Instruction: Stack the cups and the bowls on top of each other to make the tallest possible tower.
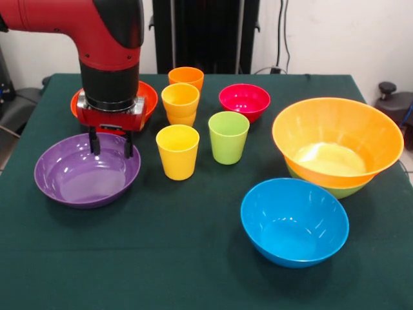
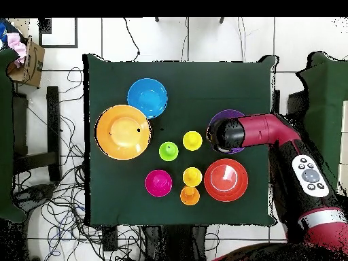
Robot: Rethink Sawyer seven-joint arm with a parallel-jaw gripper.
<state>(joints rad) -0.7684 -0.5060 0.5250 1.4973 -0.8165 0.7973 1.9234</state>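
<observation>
The tower [image 1: 337,145] so far is the large orange bowl [image 1: 338,137] nested in the lime green bowl [image 1: 345,190], seen in the front view at the right side of the green-covered bench [image 1: 193,258].

Going left to right in that view, the purple bowl [image 1: 86,171] sits at the left, near the front half of the bench. The tool [image 1: 111,143] hangs over its far rim, its two dark fingers [image 1: 95,142] spread apart and gripping nothing, their tips inside the bowl's outline. Behind the tool, the red-orange bowl [image 1: 147,98] shows partly past the arm [image 1: 106,45].

Next come the cups: a yellow cup [image 1: 177,151] stands alone nearest the front, and behind it another yellow cup [image 1: 181,100] sits nested in an orange cup [image 1: 182,119]. A further orange cup [image 1: 186,77] stands behind that pair. The lime green cup [image 1: 228,136] stands just right of the front yellow cup, apart from it.

The small magenta-red bowl [image 1: 244,101] lies behind the lime green cup. The blue bowl [image 1: 294,221] rests in front of the tower, just beside it.
</observation>
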